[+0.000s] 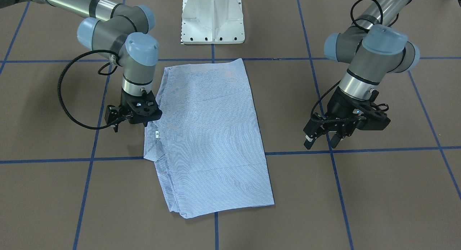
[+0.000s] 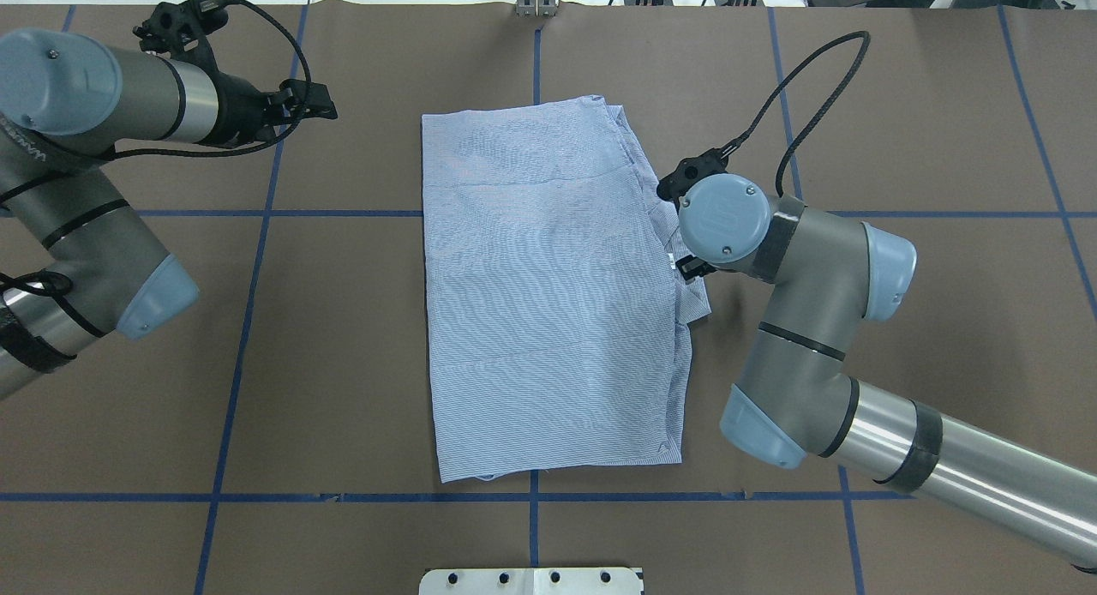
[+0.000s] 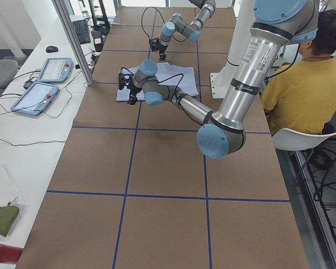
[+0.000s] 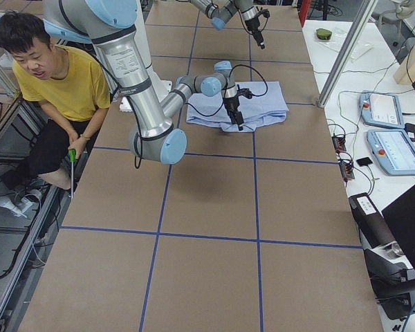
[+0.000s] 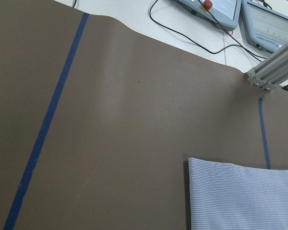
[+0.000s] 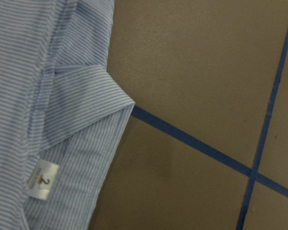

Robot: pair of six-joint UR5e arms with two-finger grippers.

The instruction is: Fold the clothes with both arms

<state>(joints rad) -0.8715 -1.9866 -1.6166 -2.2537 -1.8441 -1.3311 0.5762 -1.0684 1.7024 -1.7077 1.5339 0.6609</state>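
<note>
Handling: shirt (image 1: 212, 134) looks light, thin and limp. No stiffness, so it should sag and trail if lifted from one point. Probably slides easily on the smooth cover. Not fragile.
Shirt state: folded into a long flat rectangle, sleeves out of sight, several layers thick. Judged mid-task, with a cross fold likely left to do.
Shirt place: middle of the table (image 1: 360, 206), long axis running from the robot-side edge toward the operator-side edge, one short end near the pedestal base (image 1: 212, 19).
Loose side: the long edge toward the robot's right is ragged, with the collar (image 6: 86, 91) and neck label (image 6: 42, 179) poking out. The opposite long edge is a clean fold.
Where to hold: my call is to pinch the two corners of one short end, all layers together, one corner per arm. Skip the collar flap alone, as it would likely peel the layers apart.
Right gripper (image 1: 114, 121): low, just beside the collar edge, over bare table. The fingers are spread, and nothing is visibly held.
Left gripper (image 1: 322, 139): well apart from the shirt on the clean-edge side, fingers spread, holding nothing.
Risk: uneven lift between the arms could skew the fold or let inner layers slip.
Around: blue tape lines (image 1: 299, 152) grid the table. A person (image 4: 62, 76) in a yellow top sits at the robot-side edge.
</note>
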